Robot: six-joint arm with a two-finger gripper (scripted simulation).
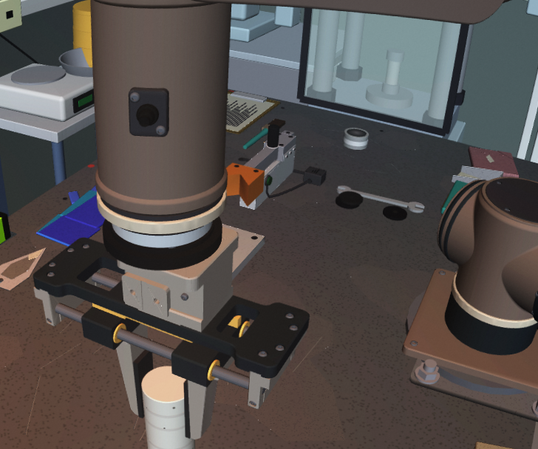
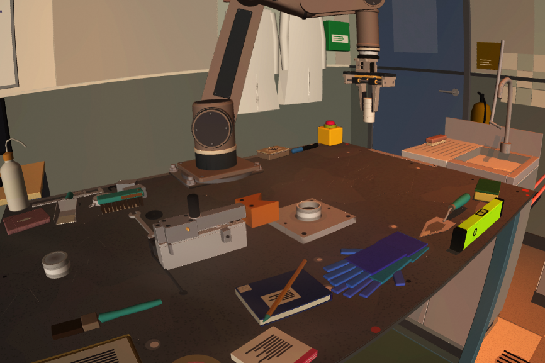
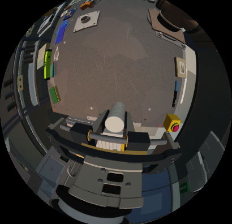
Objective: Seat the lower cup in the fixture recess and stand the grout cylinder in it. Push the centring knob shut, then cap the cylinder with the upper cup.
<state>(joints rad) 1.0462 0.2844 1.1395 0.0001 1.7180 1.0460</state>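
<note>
The pale grout cylinder (image 1: 164, 406) (image 2: 369, 109) (image 3: 115, 120) hangs upright in my grip, held between the fingers of my closed gripper (image 1: 168, 411) (image 2: 369, 106) (image 3: 114, 125), high above the bench's far corner near the blue door. The lower cup (image 2: 308, 210) (image 3: 84, 19) sits in the recess of the grey fixture plate (image 2: 312, 220) at mid-bench. The orange centring block (image 1: 244, 182) (image 2: 256, 209) stands beside the plate, at the end of the grey slide unit with the black knob (image 1: 275, 131) (image 2: 193, 205). The upper cup (image 1: 356, 137) (image 2: 56, 264) rests apart on the bench.
Behind the bench a glazed press cabinet (image 1: 380, 63) stands, and a scale (image 1: 42, 94) sits on a shelf. A wrench (image 1: 380, 198), blue gloves (image 2: 374, 262), a notebook with pencil (image 2: 284, 295), a trowel (image 2: 440, 220), a yellow level (image 2: 477, 223) and an emergency-stop box (image 2: 330, 133) lie around. The arm's base (image 1: 496, 270) is bolted nearby.
</note>
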